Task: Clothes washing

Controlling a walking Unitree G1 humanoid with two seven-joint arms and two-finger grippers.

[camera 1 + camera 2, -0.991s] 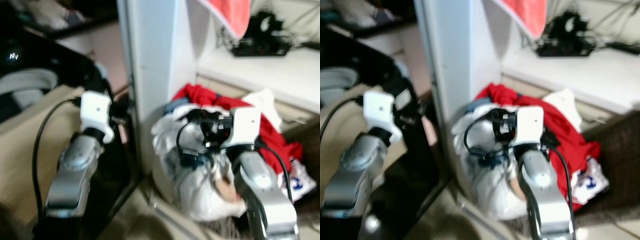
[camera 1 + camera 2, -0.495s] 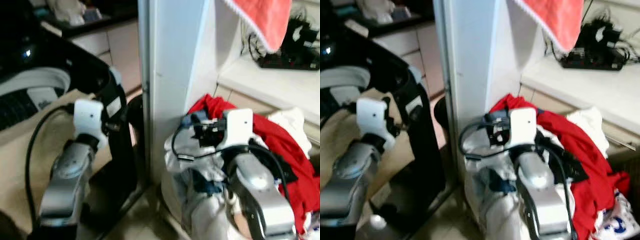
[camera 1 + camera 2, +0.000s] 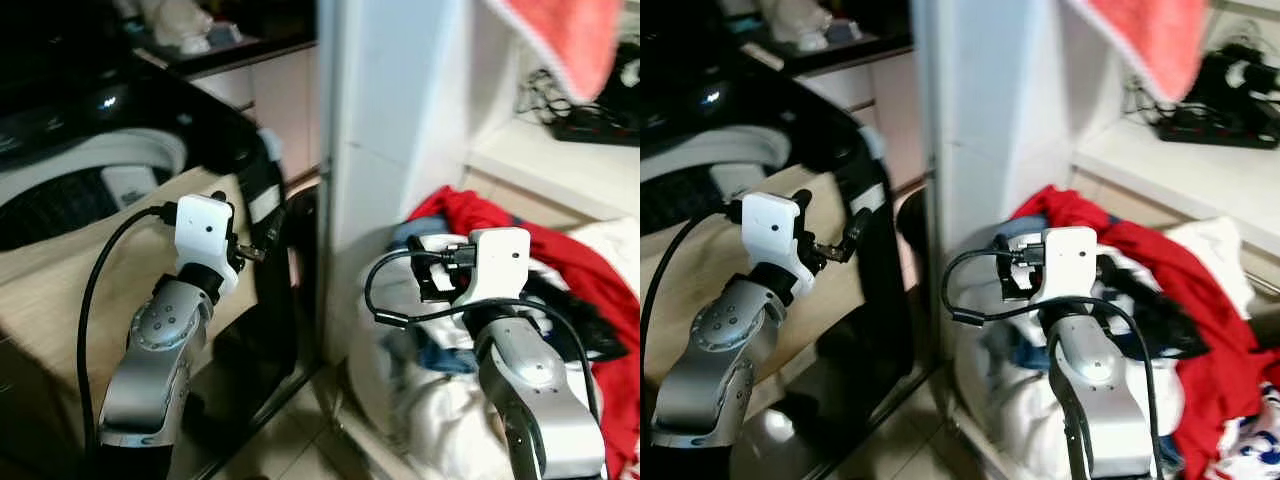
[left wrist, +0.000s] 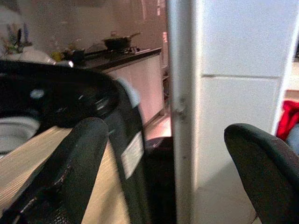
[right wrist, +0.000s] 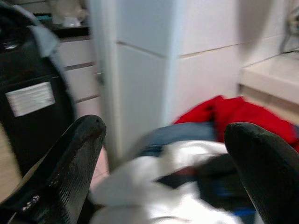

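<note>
A: Nearest items, right side?
B: Right gripper [image 5: 163, 154] raised over the laundry pile [image 3: 1160, 330], fingers [image 5: 70, 163] spread wide, nothing held. White garment [image 3: 440, 420] at the near edge of the pile, directly below the silver forearm.

A: Left side?
B: Left gripper [image 4: 163, 158] raised beside the washing machine [image 3: 120, 160], fingers [image 4: 74, 163] likewise spread, empty. Aimed at the gap between the machine's black corner and the white pillar [image 3: 390, 150].

A: Location of the clothes?
B: Heaped above the floor against the pillar, to the right of it. Red garment [image 3: 1210, 300] across the far and right part of the heap; blue fabric [image 5: 182, 133] between red and white.

A: Machine condition?
B: Front-loader, door open, drum opening [image 3: 70, 190] visible at the left. Label [image 4: 132, 154] on the near black corner.

A: Farther back?
B: White shelf [image 3: 1180, 170] above the pile, tangled black cables [image 3: 1230, 95] on it. Coral towel [image 3: 1150, 40] hanging from above, higher than the shelf. Kitchen counter with a pan [image 4: 119, 43] behind the machine, blurred.
</note>
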